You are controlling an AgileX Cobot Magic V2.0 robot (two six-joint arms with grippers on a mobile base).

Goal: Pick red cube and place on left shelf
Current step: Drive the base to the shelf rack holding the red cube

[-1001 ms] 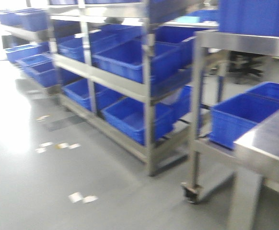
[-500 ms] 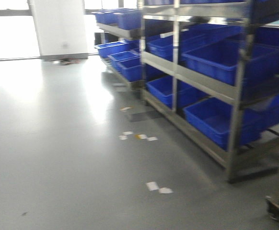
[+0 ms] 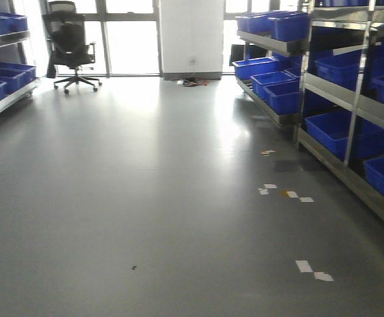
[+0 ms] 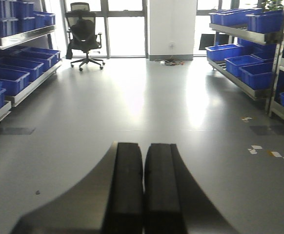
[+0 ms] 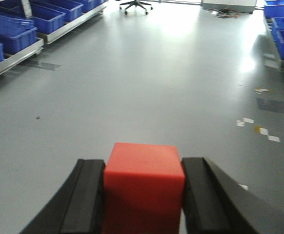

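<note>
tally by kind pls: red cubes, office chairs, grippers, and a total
red cube: 1, clamped in the right gripper
office chair: 1
grippers: 2, the right gripper and the left gripper, which is shut with nothing in it
total: 4

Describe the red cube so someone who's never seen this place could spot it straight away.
Over the grey floor, beside a steel rack of blue crates, find the right gripper in the foreground of its wrist view. Clamped between its two black fingers is the red cube, the only red thing here.
</note>
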